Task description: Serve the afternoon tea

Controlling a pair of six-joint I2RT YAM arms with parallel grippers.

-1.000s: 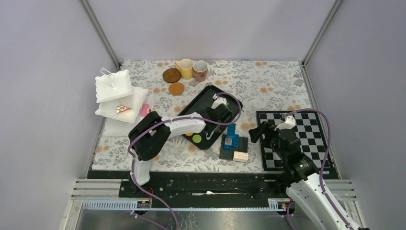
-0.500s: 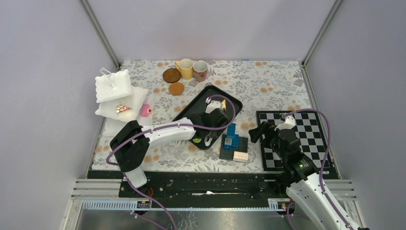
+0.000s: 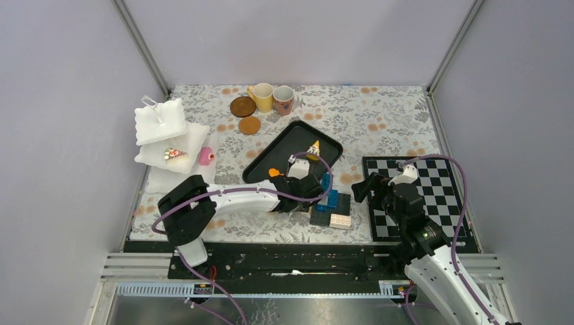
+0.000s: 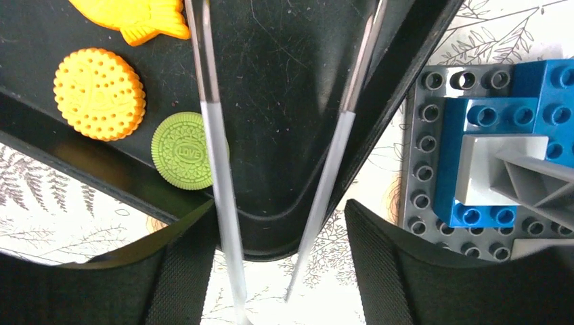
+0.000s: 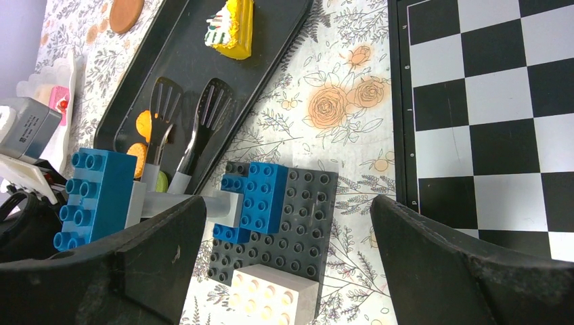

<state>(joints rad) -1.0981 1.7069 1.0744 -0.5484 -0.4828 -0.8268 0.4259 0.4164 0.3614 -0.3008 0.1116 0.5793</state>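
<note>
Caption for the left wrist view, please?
Left pincer is open around metal tongs over the black tray, beside the green cookie.

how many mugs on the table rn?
2. Yellow mug and pink patterned mug, side by side at the far edge of the table. None looks hidden.

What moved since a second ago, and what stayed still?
The left arm pulled back from the far end of the black tray to its near corner, uncovering the yellow cake slice. Its jaws now sit either side of the metal tongs; they aren't gripping them. The mugs, coasters and right arm stayed put.
</note>
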